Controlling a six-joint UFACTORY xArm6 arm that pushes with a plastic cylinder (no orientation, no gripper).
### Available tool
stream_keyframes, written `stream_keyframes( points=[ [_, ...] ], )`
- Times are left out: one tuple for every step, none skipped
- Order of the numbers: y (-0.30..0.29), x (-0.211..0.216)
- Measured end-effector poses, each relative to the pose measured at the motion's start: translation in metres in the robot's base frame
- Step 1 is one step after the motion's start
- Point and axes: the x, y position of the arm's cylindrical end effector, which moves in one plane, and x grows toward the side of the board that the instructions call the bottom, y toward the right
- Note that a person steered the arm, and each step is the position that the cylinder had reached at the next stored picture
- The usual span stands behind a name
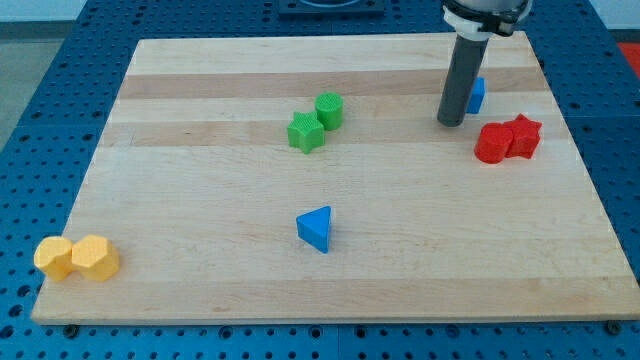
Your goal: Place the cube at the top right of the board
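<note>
my tip [451, 122] sits just left of the blue cube [477, 95], far right. no jaws here. light, stiff block; push its flat left face.

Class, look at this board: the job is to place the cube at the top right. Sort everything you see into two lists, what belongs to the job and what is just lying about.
Belongs to the job:
- blue cube, mostly hidden behind the rod
- my tip, just to the view's left of the cube
- board

Just lying about:
- green star
- green cylinder
- red cylinder
- red star
- blue triangle
- two yellow blocks
</note>
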Motion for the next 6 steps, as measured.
stream_keyframes(
  points=[
    [0.02, -0.008],
    [0.086, -0.011],
    [0.082, -0.018],
    [0.039, 0.01],
    [0.022, -0.006],
    [0.037, -0.054]
  ],
)
